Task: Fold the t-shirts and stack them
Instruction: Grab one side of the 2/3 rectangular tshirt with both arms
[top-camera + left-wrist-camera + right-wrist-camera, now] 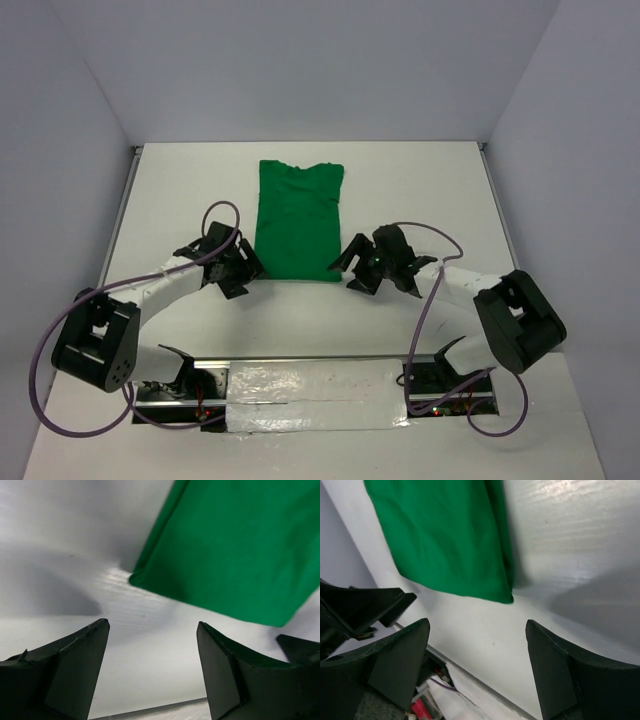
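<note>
1. Nearest the lens on each wrist: black fingers of the left claw (152, 623) and the right claw (477, 623), spread wide apart in both cases, gripping nothing.
2. Hovering just beside the near hem corners of the t-shirt (298, 220): left claw at 7 o'clock of the cloth, right claw at 5 o'clock, both apart from it.
3. Lying flat on the white surface (180, 190), toward 12 o'clock from both claws: t-shirt as a narrow strip, sides apparently folded in, collar end at 12, hem at 6.
4. Probably light, soft and limp; likely to sag and come unfolded if lifted by one layer only.
5. Best pinched at the two hem corners, all layers together, then carried toward 12 o'clock to halve the strip.
6. No second t-shirt in view, so nothing to stack on yet.
</note>
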Available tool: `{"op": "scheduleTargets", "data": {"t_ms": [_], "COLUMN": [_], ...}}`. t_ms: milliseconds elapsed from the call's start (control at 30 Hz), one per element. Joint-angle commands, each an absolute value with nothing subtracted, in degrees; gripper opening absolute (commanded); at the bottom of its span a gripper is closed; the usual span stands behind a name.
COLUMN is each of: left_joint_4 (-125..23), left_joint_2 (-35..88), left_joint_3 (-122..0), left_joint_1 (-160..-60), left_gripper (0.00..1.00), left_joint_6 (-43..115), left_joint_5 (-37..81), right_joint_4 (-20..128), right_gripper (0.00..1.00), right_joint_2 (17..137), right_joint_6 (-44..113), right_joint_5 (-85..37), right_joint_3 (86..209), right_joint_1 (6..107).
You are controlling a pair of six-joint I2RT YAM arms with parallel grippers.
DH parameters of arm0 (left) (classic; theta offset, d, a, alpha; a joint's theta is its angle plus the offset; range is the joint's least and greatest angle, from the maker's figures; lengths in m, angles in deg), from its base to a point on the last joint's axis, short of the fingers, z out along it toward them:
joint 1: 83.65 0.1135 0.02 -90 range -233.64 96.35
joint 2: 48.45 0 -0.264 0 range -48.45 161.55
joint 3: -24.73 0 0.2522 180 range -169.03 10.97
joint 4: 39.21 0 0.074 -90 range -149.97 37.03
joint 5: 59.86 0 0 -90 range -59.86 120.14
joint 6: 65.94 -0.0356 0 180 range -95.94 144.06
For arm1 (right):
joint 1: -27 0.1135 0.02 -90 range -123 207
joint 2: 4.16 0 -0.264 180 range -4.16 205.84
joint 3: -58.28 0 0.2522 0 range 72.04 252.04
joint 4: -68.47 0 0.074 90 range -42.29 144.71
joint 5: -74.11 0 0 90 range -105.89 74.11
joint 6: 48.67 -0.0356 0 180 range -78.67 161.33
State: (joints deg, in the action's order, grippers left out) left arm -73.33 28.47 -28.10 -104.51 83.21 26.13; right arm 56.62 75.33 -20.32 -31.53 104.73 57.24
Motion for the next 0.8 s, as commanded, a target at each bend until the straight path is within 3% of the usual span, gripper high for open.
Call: {"op": "scheduleTargets", "data": {"t_ms": [0,267,533,767], "left_joint_4": [-64.0,-55.1,-51.0,-51.0], "left_joint_2": [26.3,30.4,32.5,34.2], "left_joint_3": [-27.2,-22.1,-20.3,-20.4], "left_joint_1": [-104.7,-103.7,-102.8,-102.2], "left_gripper": [0.82,0.74,0.52,0.35], "left_joint_6": [86.6,89.8,90.4,89.8], "left_joint_5": [25.1,25.0,26.2,27.3], "right_joint_4": [67.3,72.4,73.5,75.8], "right_gripper": [0.84,0.77,0.66,0.37], "right_joint_2": [77.5,82.0,84.8,88.0], "right_joint_6": [-27.6,-32.0,-33.1,-34.6], "right_joint_5": [-32.2,-32.6,-31.1,-30.7], "right_joint_3": [103.2,101.6,101.0,101.0], "right_joint_1": [57.7,57.7,58.0,58.6]}}
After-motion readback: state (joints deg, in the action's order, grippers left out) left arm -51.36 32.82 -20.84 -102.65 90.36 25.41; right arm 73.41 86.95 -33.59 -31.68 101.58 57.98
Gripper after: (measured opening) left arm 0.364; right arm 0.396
